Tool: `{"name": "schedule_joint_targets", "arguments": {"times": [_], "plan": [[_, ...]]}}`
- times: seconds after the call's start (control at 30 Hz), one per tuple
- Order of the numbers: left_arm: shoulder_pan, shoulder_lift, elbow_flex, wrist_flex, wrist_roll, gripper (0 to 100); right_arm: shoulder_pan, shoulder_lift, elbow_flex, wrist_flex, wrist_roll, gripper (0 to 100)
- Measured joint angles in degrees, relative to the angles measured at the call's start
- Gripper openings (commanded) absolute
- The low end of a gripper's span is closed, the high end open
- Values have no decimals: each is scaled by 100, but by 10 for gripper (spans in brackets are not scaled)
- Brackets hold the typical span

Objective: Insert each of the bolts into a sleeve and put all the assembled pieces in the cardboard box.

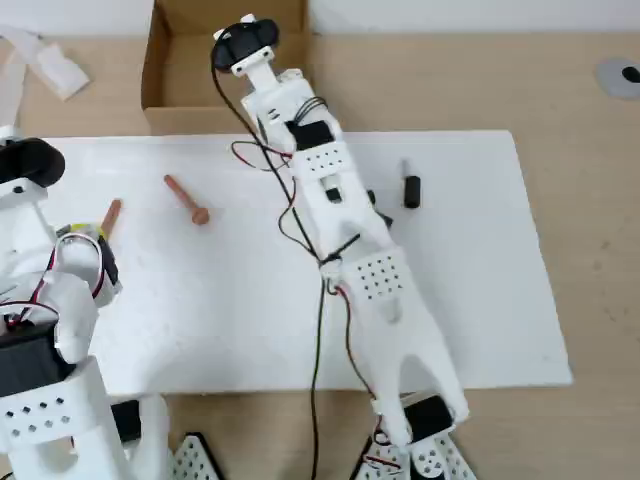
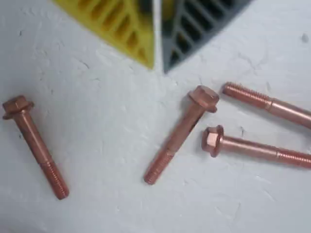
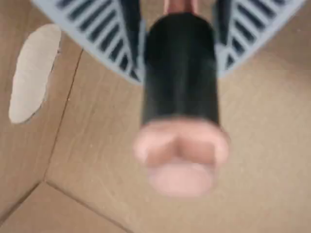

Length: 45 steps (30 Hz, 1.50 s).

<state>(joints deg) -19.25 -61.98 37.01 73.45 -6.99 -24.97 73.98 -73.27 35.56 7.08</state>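
One assembled piece is in hand but not yet delivered. My right gripper (image 3: pixel 180 75) is clenched on a black sleeve (image 3: pixel 180 97) with a bolt (image 3: pixel 181 160) seated through it. The bolt's head protrudes from the sleeve end beyond my fingertips. Directly beneath this gripper is the floor of the cardboard box (image 3: pixel 262 160), so I judge that this piece needs only the release. I cannot tell whether other pieces already lie in the box.

Four loose bolts (image 2: pixel 180 133) lie just beyond the tips of my left gripper (image 2: pixel 158 68), which is closed and holds nothing. None of the four touches it. A spare sleeve (image 1: pixel 411 190) lies on the white board (image 1: pixel 480 300), well apart from both grippers. I judge that most of the task is left: each loose bolt needs a sleeve, then the box.

Materials:
- **Bolts:** copper-coloured metal with hexagonal flanged heads, smooth shanks and threaded ends.
- **Sleeve:** a plain matte black cylinder.
- **Box:** brown matte cardboard with creased folds.
- **Board:** white, scuffed and faintly textured, resting on a wood-toned table (image 1: pixel 590 200).
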Motion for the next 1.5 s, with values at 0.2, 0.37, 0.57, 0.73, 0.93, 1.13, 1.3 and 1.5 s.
{"name": "schedule_joint_targets", "arguments": {"times": [0.2,0.37,0.57,0.73,0.93,1.13,1.3,1.5], "plan": [[0,0,0,0,0,133,-9,70,-440,475,18,267],[0,0,35,-123,0,136,-9,70,-1002,853,18,272],[-158,642,-35,-229,-62,136,-9,53,-1873,1723,18,272],[-369,2207,-844,26,-1046,136,88,-378,-1916,2892,18,272],[-457,4132,-2338,897,-3341,133,255,-1609,-1934,4624,18,272],[-818,4782,-3033,1582,-6382,134,246,-2374,-1934,6110,18,273],[-1371,4976,-3235,1327,-8176,135,519,-2752,-1934,6497,18,273],[-1802,5626,-3235,844,-8501,135,958,-2831,-1934,6541,18,273]]}}
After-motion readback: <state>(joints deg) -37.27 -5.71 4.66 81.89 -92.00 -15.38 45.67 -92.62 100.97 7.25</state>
